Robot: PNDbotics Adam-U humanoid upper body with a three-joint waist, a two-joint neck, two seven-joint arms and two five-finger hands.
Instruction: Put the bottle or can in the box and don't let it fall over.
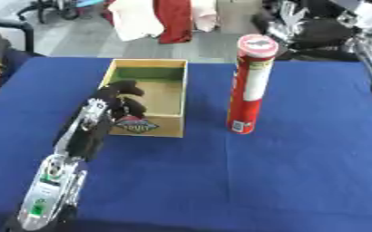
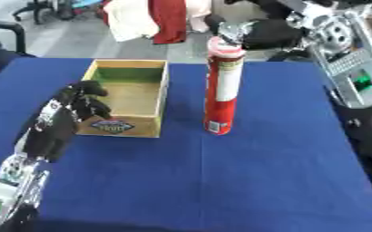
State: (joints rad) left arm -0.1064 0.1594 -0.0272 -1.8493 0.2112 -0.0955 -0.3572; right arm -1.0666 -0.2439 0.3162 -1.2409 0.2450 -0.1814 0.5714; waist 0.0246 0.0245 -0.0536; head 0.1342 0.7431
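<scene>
Can (image 1: 247,86): tall red tube, white panel down one side, pale lid; upright on the blue cloth, just right of the box, not touching. Box (image 1: 148,97): open wooden tray, green inner far wall, logo on near face.

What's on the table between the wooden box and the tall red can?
Nothing: only bare blue tablecloth separates the wooden box from the upright red can, clearest in the left eye view.
</scene>
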